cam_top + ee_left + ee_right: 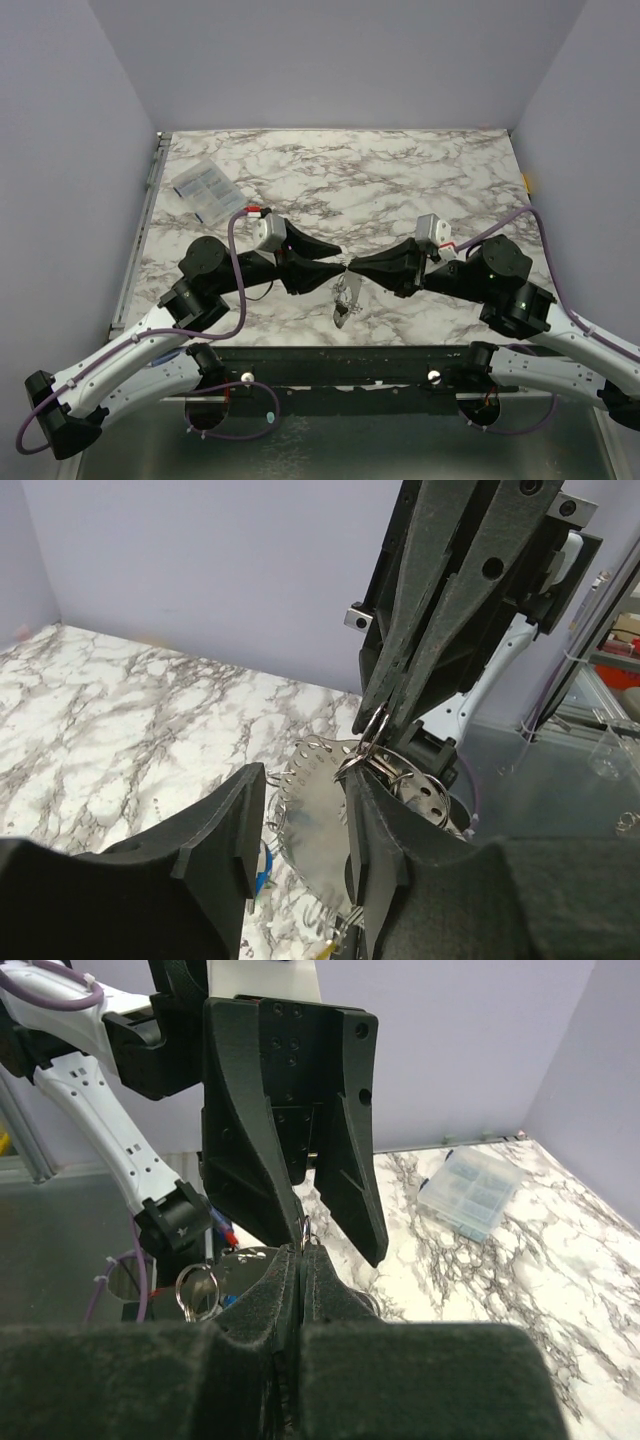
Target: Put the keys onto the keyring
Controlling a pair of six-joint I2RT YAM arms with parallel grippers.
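Observation:
My right gripper [352, 268] is shut on a small metal keyring [303, 1232], and a perforated metal plate [320, 815] with several wire rings hangs below it. Keys hang with the plate: a blue head [262, 865] and a yellowish one [335, 942] show in the left wrist view. In the top view the bunch [345, 300] dangles high above the table. My left gripper [340, 260] is open, tip to tip with the right one, and its right finger [375, 830] touches the ring. The right gripper's fingers [385, 705] pinch the ring from above in the left wrist view.
A clear plastic packet [205, 188] lies at the table's back left; it also shows in the right wrist view [472, 1192]. The marble table [400, 180] has purple walls on three sides. A spare ring [197, 1285] hangs left of my right fingers.

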